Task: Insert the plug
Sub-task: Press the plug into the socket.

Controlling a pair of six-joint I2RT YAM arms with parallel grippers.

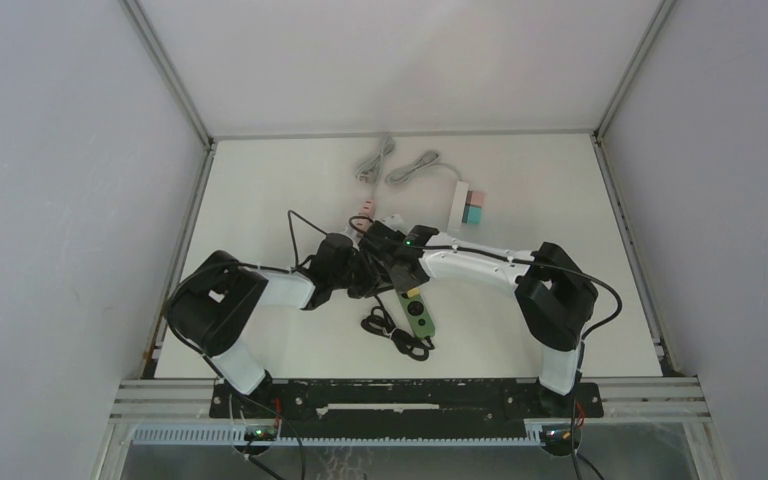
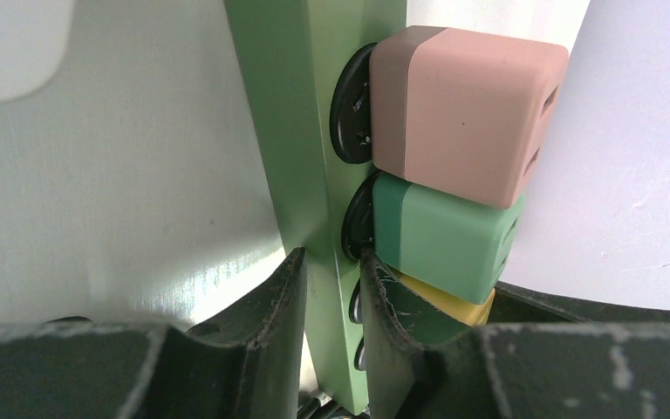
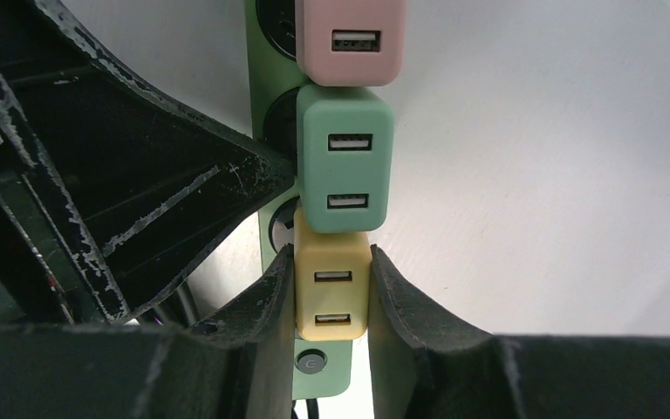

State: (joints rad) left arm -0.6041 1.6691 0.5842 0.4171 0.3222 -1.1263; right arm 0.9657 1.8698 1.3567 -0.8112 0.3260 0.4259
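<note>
A green power strip point(image 1: 420, 312) lies mid-table. In the left wrist view, my left gripper point(image 2: 333, 271) is shut on the strip's body point(image 2: 310, 131), one finger on each side. A pink plug point(image 2: 467, 113), a green plug point(image 2: 449, 240) and a yellow plug point(image 2: 454, 305) sit in a row on the strip's sockets. In the right wrist view, my right gripper point(image 3: 331, 262) is shut on the yellow plug point(image 3: 331, 284), just above the strip's power button point(image 3: 311, 360). The green plug point(image 3: 345, 157) and pink plug point(image 3: 349, 39) stand beyond it. The left fingers point(image 3: 140, 175) show at left.
A white power strip point(image 1: 457, 205) with pink and teal plugs lies at the back right. Two grey cables point(image 1: 375, 160) lie at the back. The green strip's black cord point(image 1: 397, 337) coils near the front. Frame posts and walls enclose the table.
</note>
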